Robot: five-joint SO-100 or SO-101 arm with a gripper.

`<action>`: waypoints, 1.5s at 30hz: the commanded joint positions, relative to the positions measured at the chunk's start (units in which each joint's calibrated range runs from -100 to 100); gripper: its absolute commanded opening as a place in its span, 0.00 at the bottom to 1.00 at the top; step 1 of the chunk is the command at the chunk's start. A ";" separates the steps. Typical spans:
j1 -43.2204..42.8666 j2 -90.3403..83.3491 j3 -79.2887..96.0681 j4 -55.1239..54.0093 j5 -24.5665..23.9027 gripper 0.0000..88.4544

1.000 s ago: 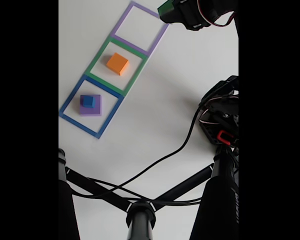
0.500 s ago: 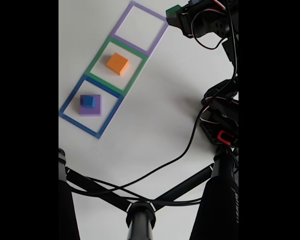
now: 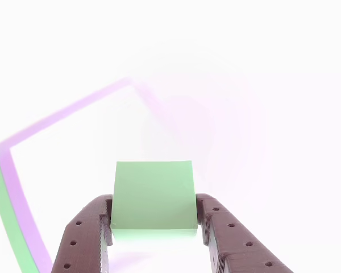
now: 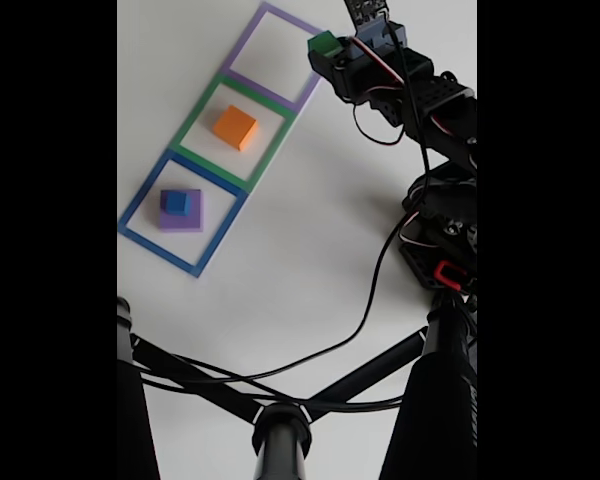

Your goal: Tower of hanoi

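My gripper [image 3: 153,219] is shut on the green block [image 3: 153,196], its two dark fingers [image 3: 82,239] pressing the block's sides. In the fixed view the green block [image 4: 326,45] hangs in the gripper [image 4: 328,50] over the right edge of the purple square outline [image 4: 280,57]. The orange-yellow block [image 4: 235,127] lies inside the green square outline [image 4: 233,135]. The small blue cube [image 4: 177,202] rests on the purple block [image 4: 183,212] inside the blue square outline [image 4: 183,213].
The arm's base and motors [image 4: 442,235] stand at the right of the fixed view, with a black cable [image 4: 350,325] trailing across the white table. A black tripod [image 4: 280,420] spreads along the bottom. The other view is washed out, showing faint purple and green outline edges [image 3: 11,187].
The arm has swung down and to the left with the green block, bringing it from the top right to the right edge of the purple outline. The other blocks have not moved.
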 commanded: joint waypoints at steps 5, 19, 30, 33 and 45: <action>-2.74 16.98 -0.86 -24.04 0.00 0.05; -3.89 39.75 -7.50 -42.91 0.00 0.05; -5.81 44.84 -9.86 -46.80 0.00 0.11; -5.91 45.24 -9.96 -46.96 0.00 0.17; -3.22 38.14 -7.14 -42.42 0.00 0.34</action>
